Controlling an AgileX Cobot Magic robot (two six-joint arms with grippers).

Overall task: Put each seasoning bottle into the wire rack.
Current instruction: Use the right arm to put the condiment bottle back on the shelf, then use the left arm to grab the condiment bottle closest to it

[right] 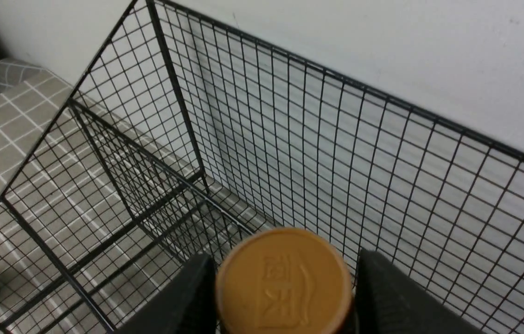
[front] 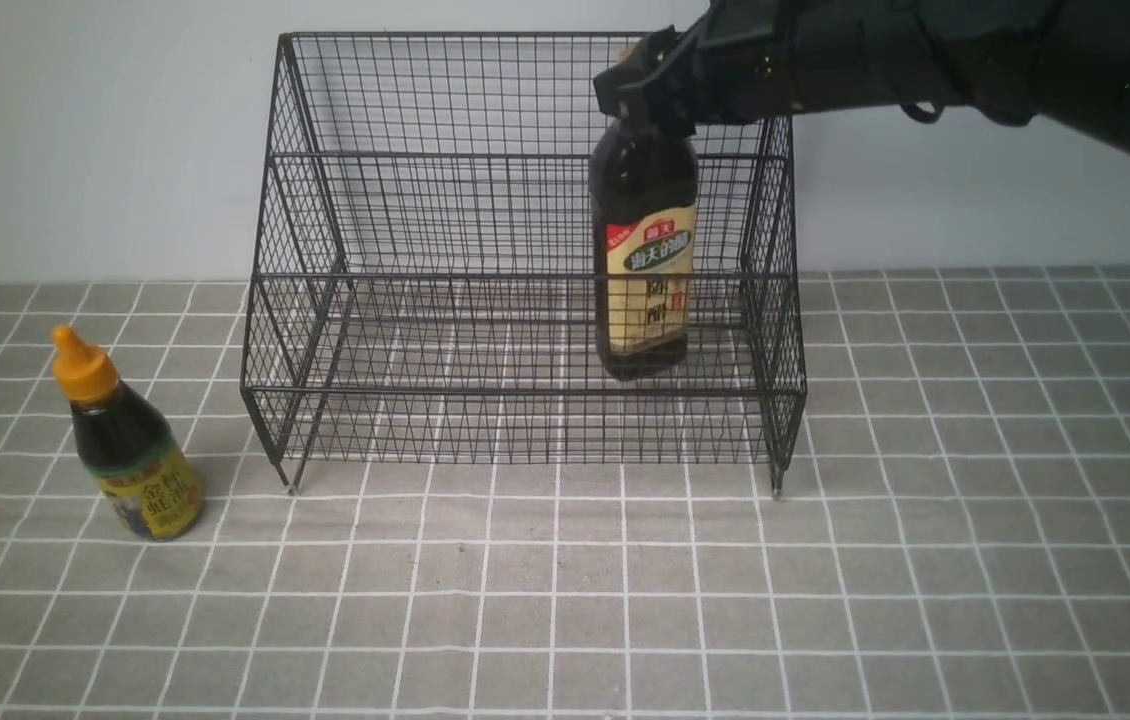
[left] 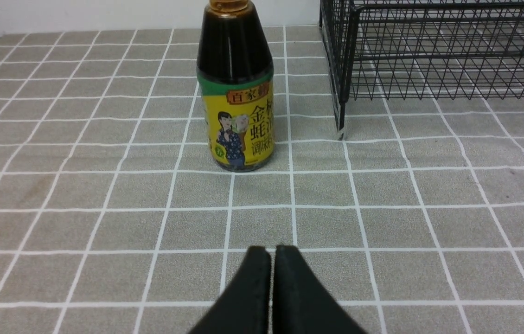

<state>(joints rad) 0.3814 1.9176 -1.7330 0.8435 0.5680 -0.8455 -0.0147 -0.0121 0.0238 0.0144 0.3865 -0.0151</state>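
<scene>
Bottle with tan cap [front: 647,270] stands inside wire rack [front: 425,393], near right wall.

Right arm [front: 925,50] matte black, bulky; left gripper [left: 271,250] black, wedge-shaped.

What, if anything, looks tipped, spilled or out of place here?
Nothing stands out. The tall bottle is upright inside the wire rack, the short bottle upright on the cloth outside it, and no spill shows.
</scene>
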